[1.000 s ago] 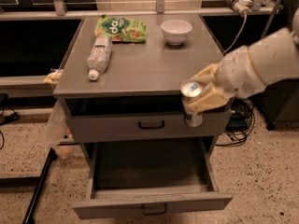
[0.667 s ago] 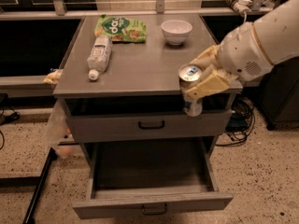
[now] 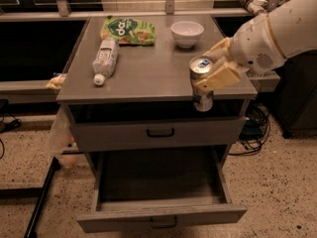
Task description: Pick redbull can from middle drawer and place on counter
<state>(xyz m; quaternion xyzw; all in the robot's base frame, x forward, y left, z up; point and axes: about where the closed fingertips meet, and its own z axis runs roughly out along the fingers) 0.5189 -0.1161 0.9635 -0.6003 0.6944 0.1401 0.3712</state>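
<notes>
Gripper (image 3: 214,69) closed round my one can (image 3: 201,65), upright at counter (image 3: 148,81) front-right edge | I count one bottle (image 3: 105,58), bowl (image 3: 187,33), bag (image 3: 128,30) | drawer (image 3: 161,218) open

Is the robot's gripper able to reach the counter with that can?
Probably yes. The gripper, shut on the can, is at the counter's front right edge, and the patch beside it is bare.
</notes>
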